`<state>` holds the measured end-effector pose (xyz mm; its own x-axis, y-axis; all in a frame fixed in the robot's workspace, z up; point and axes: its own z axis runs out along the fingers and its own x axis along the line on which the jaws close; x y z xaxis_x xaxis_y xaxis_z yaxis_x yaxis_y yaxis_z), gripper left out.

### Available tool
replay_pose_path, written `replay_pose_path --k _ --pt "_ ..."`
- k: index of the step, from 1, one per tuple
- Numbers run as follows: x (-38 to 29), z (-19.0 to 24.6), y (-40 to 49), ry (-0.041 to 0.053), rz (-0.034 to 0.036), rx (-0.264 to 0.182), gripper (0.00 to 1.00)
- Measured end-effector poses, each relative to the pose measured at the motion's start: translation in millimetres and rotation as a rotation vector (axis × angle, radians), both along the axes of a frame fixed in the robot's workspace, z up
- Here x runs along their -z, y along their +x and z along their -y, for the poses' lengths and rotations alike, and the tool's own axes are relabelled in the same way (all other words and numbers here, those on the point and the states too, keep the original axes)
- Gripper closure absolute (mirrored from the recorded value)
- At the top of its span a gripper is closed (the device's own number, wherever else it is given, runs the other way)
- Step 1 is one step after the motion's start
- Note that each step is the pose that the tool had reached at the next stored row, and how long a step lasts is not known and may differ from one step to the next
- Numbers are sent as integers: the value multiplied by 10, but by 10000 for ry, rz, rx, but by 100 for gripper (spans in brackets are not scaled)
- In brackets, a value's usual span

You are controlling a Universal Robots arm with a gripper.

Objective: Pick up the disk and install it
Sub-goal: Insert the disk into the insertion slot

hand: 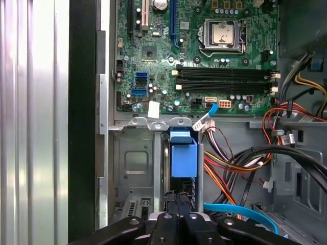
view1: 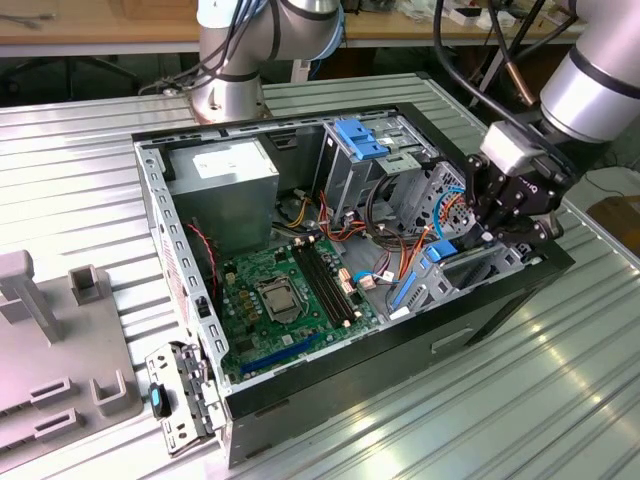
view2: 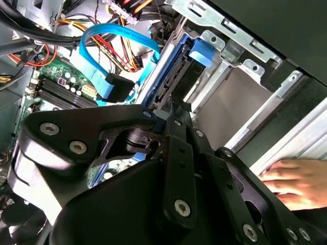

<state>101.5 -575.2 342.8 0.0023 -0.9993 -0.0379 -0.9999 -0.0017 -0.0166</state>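
Ribbed metal table [view1: 480, 400], workshop benches behind. Nearest the exterior camera, on that view's left, a grey plastic fixture [view1: 40, 350] sits on the table; just beside it lies an open computer case [view1: 330, 385], black-walled, side panel off. Inside, the green motherboard [view1: 275, 300] lies flat on the case floor. On the exterior view's right, the drive cage holds the disk [hand: 183, 155] — it stands on edge in its slot, and its blue carrier tab points toward the motherboard in the first wrist view. The gripper [view1: 497, 232] reaches down into that corner of the case, its black fingers [hand: 171, 201] shut near the disk's outer end; in the second wrist view they are close to the disk's edge. A blue data cable [view2: 110, 56] loops just beside the cage, among red and orange wires. A person's hand [view2: 294, 181] rests flat on the table outside the case wall. Farther back, the grey power supply [view1: 222, 175] with its white label — beyond it, a silver robot joint [view1: 235, 70].
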Motion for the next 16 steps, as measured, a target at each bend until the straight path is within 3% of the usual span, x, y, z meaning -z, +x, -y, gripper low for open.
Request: replay_pose_path --k 9,16 --pt "95 0 1 -6 0 0 89" --pt "-8 0 1 1 0 0 89"
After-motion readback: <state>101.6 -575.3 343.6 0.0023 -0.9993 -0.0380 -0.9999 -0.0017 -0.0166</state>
